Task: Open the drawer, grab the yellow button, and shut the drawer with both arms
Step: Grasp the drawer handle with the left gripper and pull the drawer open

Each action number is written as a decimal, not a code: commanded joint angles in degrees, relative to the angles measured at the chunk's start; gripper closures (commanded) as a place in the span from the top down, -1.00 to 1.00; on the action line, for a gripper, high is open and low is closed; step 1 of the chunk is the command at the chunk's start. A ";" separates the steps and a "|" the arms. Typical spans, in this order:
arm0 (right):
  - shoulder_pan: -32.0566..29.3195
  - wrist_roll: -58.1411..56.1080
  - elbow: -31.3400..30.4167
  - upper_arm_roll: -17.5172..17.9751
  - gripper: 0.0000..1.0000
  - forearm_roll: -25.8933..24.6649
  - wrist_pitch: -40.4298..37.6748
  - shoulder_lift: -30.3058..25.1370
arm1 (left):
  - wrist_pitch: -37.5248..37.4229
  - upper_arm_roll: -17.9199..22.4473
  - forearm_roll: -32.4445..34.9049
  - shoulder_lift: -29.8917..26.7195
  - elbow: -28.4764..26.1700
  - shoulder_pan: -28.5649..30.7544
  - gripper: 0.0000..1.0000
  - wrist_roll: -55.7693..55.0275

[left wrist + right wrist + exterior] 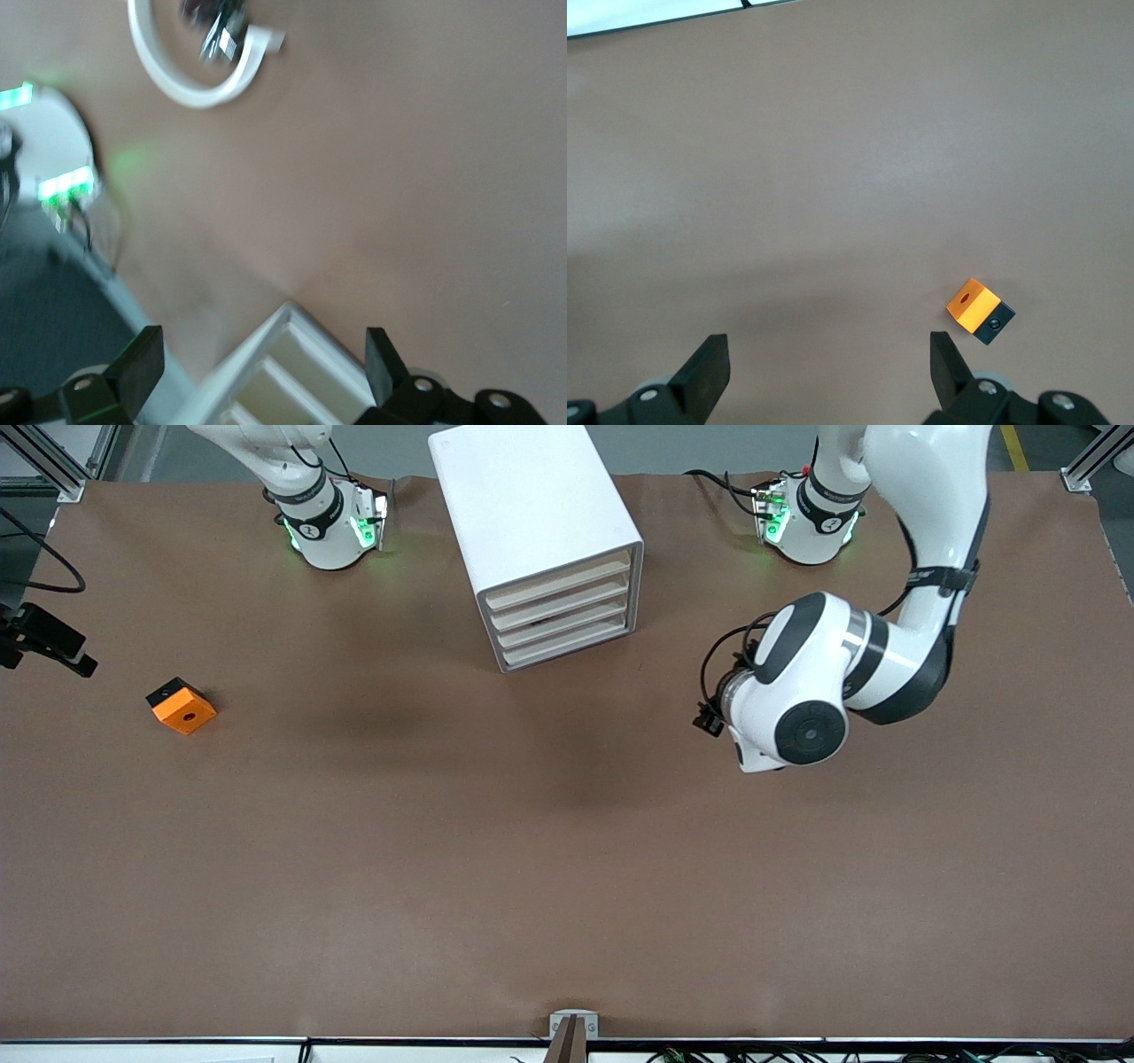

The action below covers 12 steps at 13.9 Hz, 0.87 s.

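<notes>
Four drawers (pixel 563 613) sit shut in my white cabinet (pixel 534 531) on the counter (pixel 496 850), so their contents and the button are hidden from me. My left end effector (pixel 257 367) hangs spread wide over the counter beside the cabinet. My right end effector (pixel 824 367), equally wide and empty, is over the counter near the orange block (pixel 979 308) toward the right arm's end.

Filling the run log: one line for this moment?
white box cabinet: four drawers shut | left pincer: open, beside cabinet | right pincer: open, waiting
</notes>
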 commanded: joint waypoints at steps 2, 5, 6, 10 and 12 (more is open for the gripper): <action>-0.30 -0.34 1.24 0.68 1.00 -0.40 -0.61 0.31 | -3.42 0.02 -12.08 2.91 1.64 0.01 1.00 -10.00; -0.13 -0.34 1.24 0.76 1.00 -0.23 -0.35 0.31 | -3.42 -0.06 -21.40 7.12 1.73 -0.16 1.00 -20.90; -0.12 -0.34 1.24 0.76 1.00 -0.23 -0.35 0.23 | -3.42 -0.15 -24.66 9.05 1.82 -0.94 1.00 -24.24; -0.04 -0.34 1.24 0.85 1.00 -0.31 -0.52 0.31 | -3.42 -0.15 -29.87 13.55 1.91 -4.81 1.00 -38.39; 1.10 -0.34 1.24 0.85 1.00 -0.31 -0.52 0.31 | -3.42 -0.15 -31.97 14.08 1.82 -5.61 0.91 -41.48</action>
